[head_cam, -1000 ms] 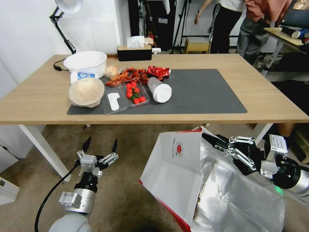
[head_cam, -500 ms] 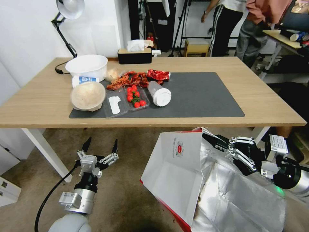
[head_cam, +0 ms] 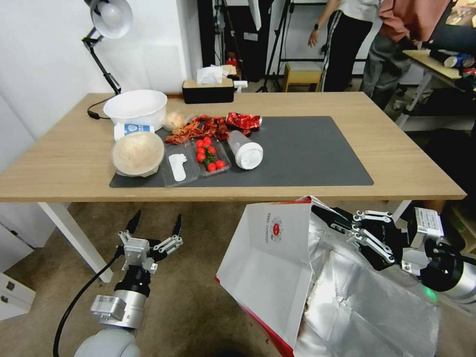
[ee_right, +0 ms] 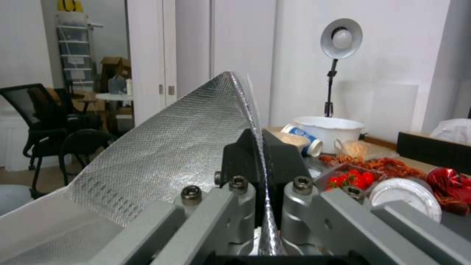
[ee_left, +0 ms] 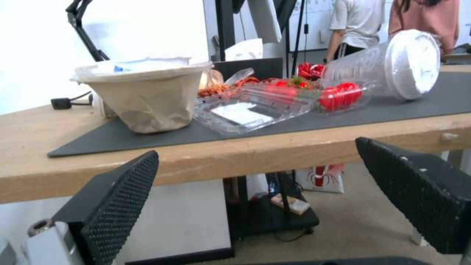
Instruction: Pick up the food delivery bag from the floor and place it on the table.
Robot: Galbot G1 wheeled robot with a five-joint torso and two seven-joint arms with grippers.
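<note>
The food delivery bag (head_cam: 277, 267), white with a small red round logo, red edges and silver foil lining, hangs in front of the table's near edge, lifted off the floor (head_cam: 198, 297). My right gripper (head_cam: 325, 214) is shut on the bag's top foil rim; in the right wrist view the foil wall (ee_right: 176, 154) runs pinched between the black fingers (ee_right: 282, 158). My left gripper (head_cam: 153, 224) stands open and empty above the carpet, below the table's near left part; its black pads (ee_left: 117, 198) frame the table edge. The table (head_cam: 396, 163) carries a dark grey mat (head_cam: 307, 148).
A white bowl stands on the bare wood beyond the mat's left half, which holds a lidded paper bowl (head_cam: 137, 153), a clear tray of cherry tomatoes (head_cam: 208, 154), a tipped plastic cup (head_cam: 245, 149), red shells and a crushed red can (head_cam: 243, 120). A desk lamp (head_cam: 106, 29) and tissue box (head_cam: 208, 89) stand behind. People stand beyond the table.
The table and everything on it have slid lower in the head view, so the camera has moved. Both grippers and the held bag keep their places in the picture.
</note>
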